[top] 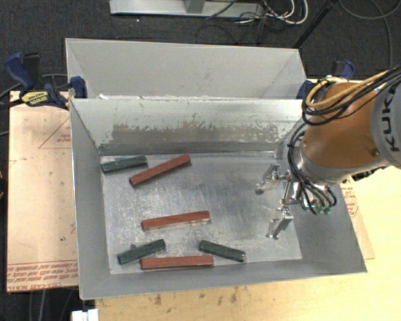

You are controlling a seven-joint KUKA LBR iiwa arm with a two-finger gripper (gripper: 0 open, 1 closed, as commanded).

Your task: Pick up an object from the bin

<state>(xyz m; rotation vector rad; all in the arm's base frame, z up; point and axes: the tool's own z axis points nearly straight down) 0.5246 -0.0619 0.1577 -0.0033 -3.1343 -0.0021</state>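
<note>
Grey bin (187, 112), sloped walls, flat floor. Your tool (273, 204) hangs at frame right over bare bin floor, fingers spread, nothing btwn them; no pick committed yet, prob. Six bars lie flat, mostly apart, so you can take one singly. Nearest: short green bar (222, 251), lower centre, then mid red bar (176, 220). Bottom red bar (177, 262) hugs front wall w/ lower-left green bar (142, 251) just beside: tight. Upper green bar (123, 164) & upper red bar (160, 170) sit near back wall. Open room: centre, right.
</note>
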